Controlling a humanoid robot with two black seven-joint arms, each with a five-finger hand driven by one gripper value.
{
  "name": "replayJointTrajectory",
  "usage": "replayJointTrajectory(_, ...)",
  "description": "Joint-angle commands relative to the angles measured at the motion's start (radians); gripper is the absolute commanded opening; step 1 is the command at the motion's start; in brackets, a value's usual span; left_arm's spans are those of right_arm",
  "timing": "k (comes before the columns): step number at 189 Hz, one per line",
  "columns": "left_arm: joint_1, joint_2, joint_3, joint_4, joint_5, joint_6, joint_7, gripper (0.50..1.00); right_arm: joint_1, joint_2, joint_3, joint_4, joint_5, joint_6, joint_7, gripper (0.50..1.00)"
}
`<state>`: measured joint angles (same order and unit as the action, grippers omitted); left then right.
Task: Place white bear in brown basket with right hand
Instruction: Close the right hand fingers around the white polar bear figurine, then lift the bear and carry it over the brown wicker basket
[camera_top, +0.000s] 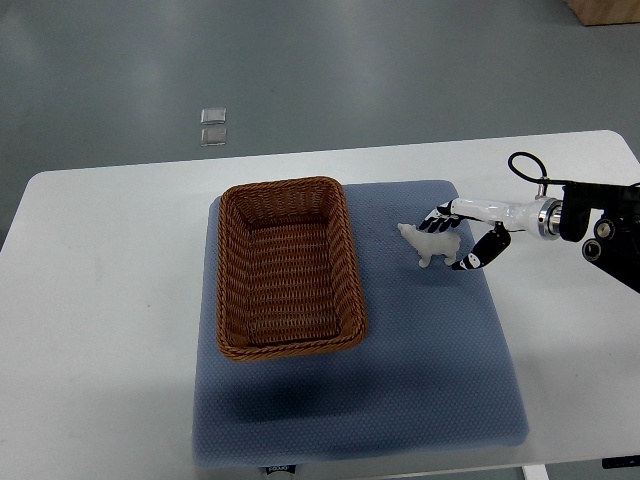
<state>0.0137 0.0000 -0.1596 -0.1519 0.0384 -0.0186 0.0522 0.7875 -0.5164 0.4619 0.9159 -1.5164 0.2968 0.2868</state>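
Note:
The white bear (427, 244) is just right of the brown wicker basket (288, 268), on the blue mat (400, 390). My right hand (456, 238) reaches in from the right edge and is shut on the bear. Its dark fingertips (438, 215) press the bear's back, and the thumb (480, 256) sits against its rear. The bear's head points left toward the basket. The basket holds nothing. The bear still touches the mat. The left arm is out of view.
The mat lies on a white table (100, 330), whose far edge runs along the top. Two small clear squares (212, 126) lie on the grey floor beyond. The right arm's black wrist and cable (590, 220) hang over the table's right side.

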Motion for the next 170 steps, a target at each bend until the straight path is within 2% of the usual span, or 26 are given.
replayJointTrajectory(1,0.0,0.0,0.0,0.0,0.0,0.0,0.0,1.0,-0.002,0.001,0.0,0.001,-0.001,-0.005,-0.009,0.768)
replayJointTrajectory(121,0.0,0.0,0.0,0.0,0.0,0.0,0.0,1.0,0.01,-0.001,-0.029,0.037,-0.007,0.007,-0.008,0.752)
replayJointTrajectory(138,0.0,0.0,0.0,0.0,0.0,0.0,0.0,1.0,0.009,-0.001,-0.029,0.037,-0.013,0.004,-0.009,0.715)
replayJointTrajectory(170,0.0,0.0,0.0,0.0,0.0,0.0,0.0,1.0,0.007,-0.001,-0.029,0.037,-0.028,-0.005,-0.011,0.576)
